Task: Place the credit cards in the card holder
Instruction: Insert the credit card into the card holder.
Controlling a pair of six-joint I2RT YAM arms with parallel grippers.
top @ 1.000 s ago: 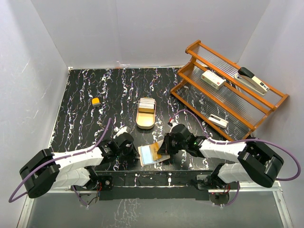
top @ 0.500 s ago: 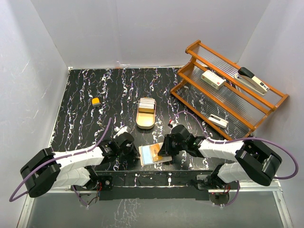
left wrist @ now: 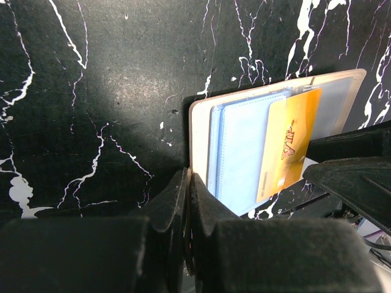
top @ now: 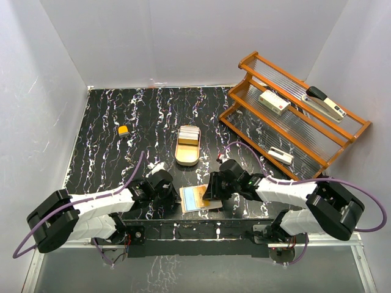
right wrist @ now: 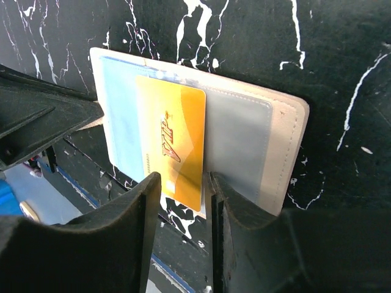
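Observation:
The card holder [top: 190, 201] lies open at the table's front edge, pale tan with clear inner pockets; it also shows in the left wrist view [left wrist: 200, 122] and the right wrist view [right wrist: 288, 140]. My left gripper [left wrist: 188, 178] is shut on its left edge. A gold-orange credit card [right wrist: 174, 137] marked VIP sits partly over the left pocket, its near end sticking out; it also shows in the left wrist view [left wrist: 287, 146]. My right gripper [right wrist: 183, 182] is open, its fingers on either side of that end. A light blue card [left wrist: 238, 146] fills the left pocket. More pale cards [top: 189, 135] lie stacked in the tray.
A gold oval tray [top: 186, 155] stands mid-table behind the holder. A wooden tiered rack [top: 244, 64] at the right carries a white box [top: 274, 102], a stapler [top: 325, 102] and a small white item [top: 281, 155]. A small orange object [top: 123, 130] lies at the left.
My right gripper has shifted a little left and the gold card now lies flatter and further over the holder. My left gripper has kept its hold and hardly moved.

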